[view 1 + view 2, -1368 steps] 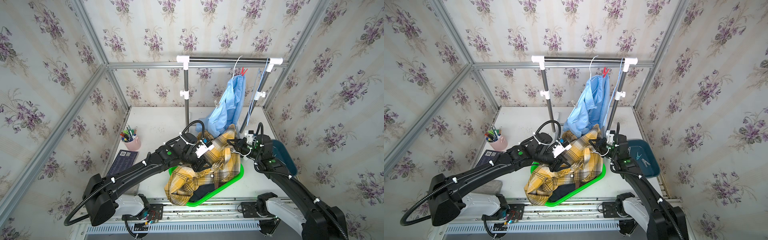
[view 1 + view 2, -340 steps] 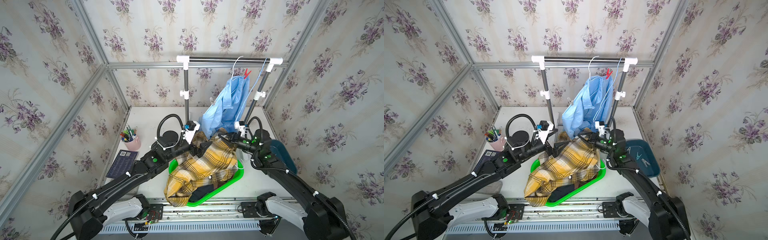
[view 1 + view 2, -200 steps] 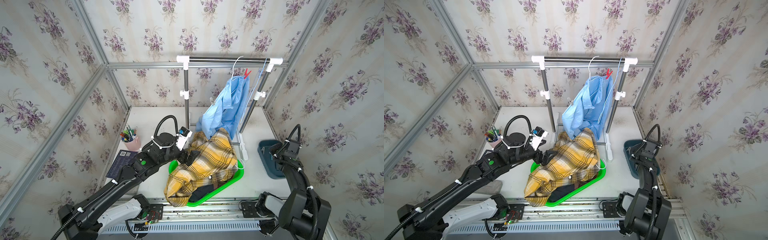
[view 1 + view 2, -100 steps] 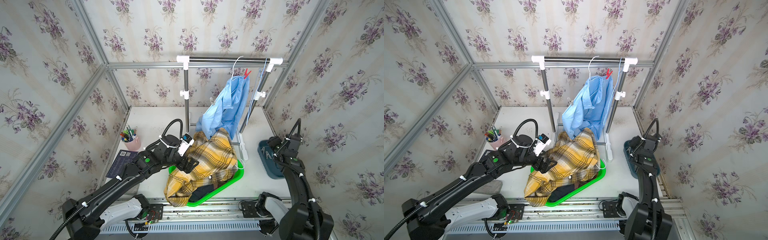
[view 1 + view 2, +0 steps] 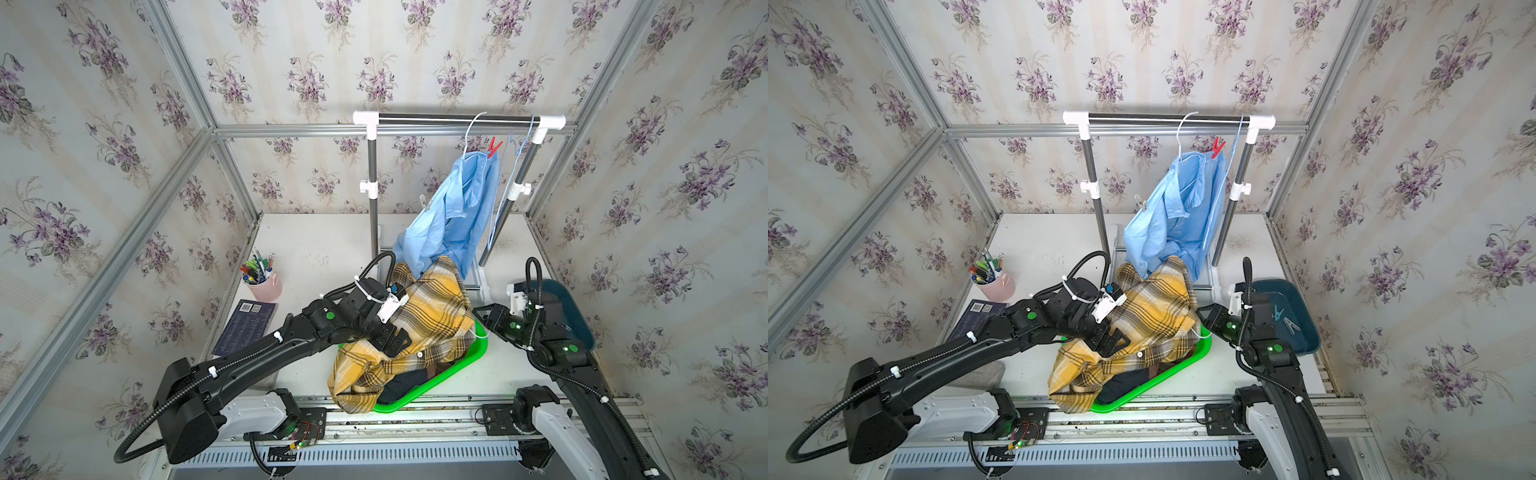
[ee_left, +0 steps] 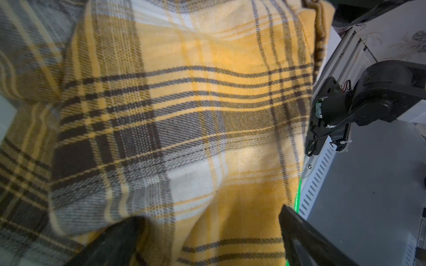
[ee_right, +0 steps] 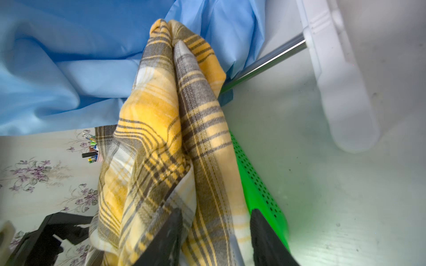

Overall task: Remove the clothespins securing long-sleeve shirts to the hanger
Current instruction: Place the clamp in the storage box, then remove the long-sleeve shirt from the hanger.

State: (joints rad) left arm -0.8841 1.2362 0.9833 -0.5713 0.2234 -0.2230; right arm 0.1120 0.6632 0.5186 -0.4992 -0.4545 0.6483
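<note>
red clothespin [image 5: 493,146] stands nearly upright, biting the blue shirt [image 5: 457,216].

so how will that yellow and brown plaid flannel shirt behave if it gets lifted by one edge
Probably floppy: the yellow-and-brown plaid flannel shirt lies crumpled in soft folds over the green perforated plastic tray, so it would likely sag and trail. Its woven, fuzzy surface looks grippy, so slipping seems unlikely.

No words or numbers are readable anywhere. The dark blue flat book [image 5: 245,328] on the white counter [image 5: 316,249] carries a small white label [image 5: 249,308], but its print is too small.
</note>
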